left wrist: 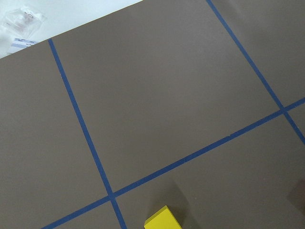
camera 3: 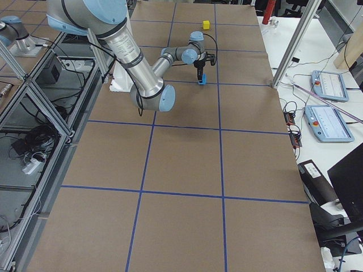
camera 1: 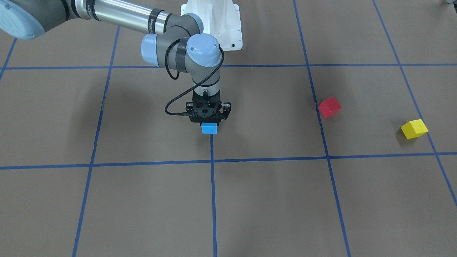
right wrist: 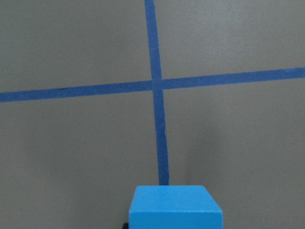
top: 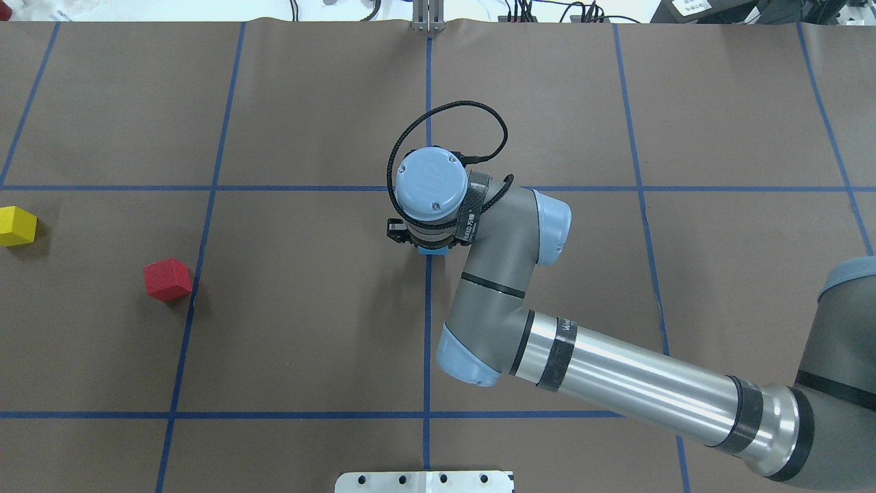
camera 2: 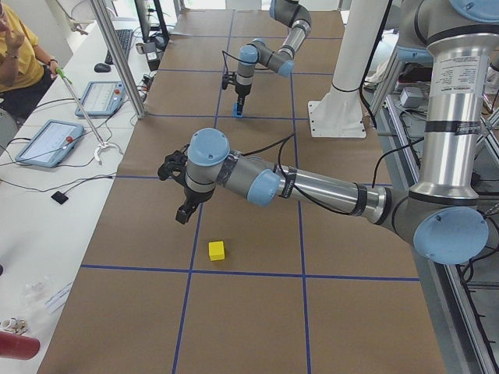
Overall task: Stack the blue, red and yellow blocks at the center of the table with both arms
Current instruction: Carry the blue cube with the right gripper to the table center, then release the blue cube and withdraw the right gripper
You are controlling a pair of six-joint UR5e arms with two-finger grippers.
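My right gripper [camera 1: 209, 124] stands upright at the table's middle, shut on the blue block [camera 1: 209, 128], which is low at the table on a blue tape line. The block also shows in the overhead view [top: 432, 251] and at the bottom of the right wrist view [right wrist: 175, 207]. The red block [top: 167, 279] and the yellow block [top: 16, 225] lie apart on the table on my left side. My left gripper [camera 2: 181, 213] shows only in the exterior left view, hanging above the table near the yellow block [camera 2: 216, 250]; I cannot tell whether it is open.
Blue tape lines divide the brown table [top: 308, 342] into squares. The white robot base [camera 1: 214, 21] stands at the table's robot side. Tablets [camera 2: 48, 142] and an operator [camera 2: 15, 54] are at a side table.
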